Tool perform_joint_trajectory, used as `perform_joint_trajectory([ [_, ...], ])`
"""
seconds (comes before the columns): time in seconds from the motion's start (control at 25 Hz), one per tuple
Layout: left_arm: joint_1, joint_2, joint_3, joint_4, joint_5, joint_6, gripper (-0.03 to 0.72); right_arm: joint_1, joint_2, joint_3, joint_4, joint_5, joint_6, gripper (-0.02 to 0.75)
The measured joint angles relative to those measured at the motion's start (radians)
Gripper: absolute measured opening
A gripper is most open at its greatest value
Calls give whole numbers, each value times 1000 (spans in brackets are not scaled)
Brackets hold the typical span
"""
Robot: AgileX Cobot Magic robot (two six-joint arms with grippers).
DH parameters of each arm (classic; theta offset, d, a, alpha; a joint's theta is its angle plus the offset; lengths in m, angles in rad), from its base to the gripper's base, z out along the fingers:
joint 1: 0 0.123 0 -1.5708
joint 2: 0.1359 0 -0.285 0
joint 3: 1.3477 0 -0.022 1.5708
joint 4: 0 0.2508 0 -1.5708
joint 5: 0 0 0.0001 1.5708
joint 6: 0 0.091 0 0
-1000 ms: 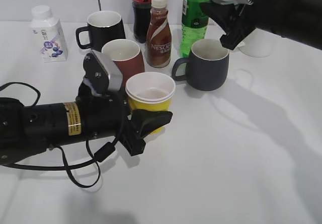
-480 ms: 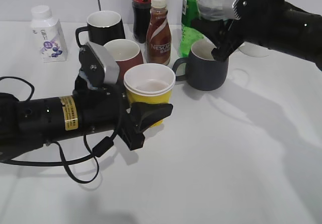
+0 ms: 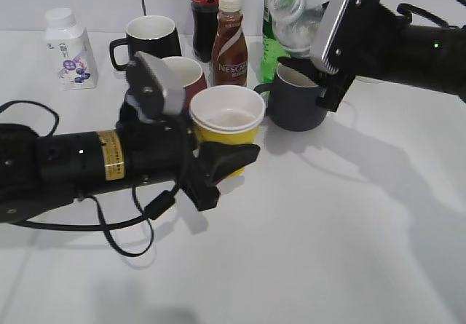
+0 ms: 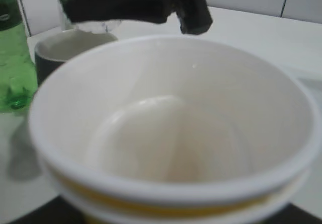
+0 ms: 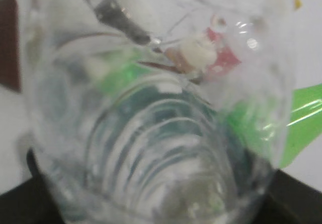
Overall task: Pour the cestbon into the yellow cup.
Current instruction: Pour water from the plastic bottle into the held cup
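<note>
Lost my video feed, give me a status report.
Left gripper shut on yellow cup, cup looks empty. Right gripper shut on water bottle, tilted toward cup. Grey mug between them.

Mugs [image 3: 298,98] and bottles [image 3: 230,46] crowd just behind yellow cup [image 3: 226,129]; surface [image 3: 342,229] in front lies open.

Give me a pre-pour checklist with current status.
1. Left gripper holds the yellow cup: ok.
2. Cup upright, mouth open: ok.
3. Cup empty: ok, white inside shows bare in the left wrist view.
4. Right gripper holds the cestbon: ok.
5. Bottle neck over the cup: not ok, it is up beside the green bottle, above the grey mug.
6. Cap off: cannot tell.
</note>
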Motion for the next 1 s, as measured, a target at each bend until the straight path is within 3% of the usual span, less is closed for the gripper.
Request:
perform_joint_trajectory([
  [1.0,-56,49,-84,11,89,0,361,0,0,0,-52,53,-456,466],
])
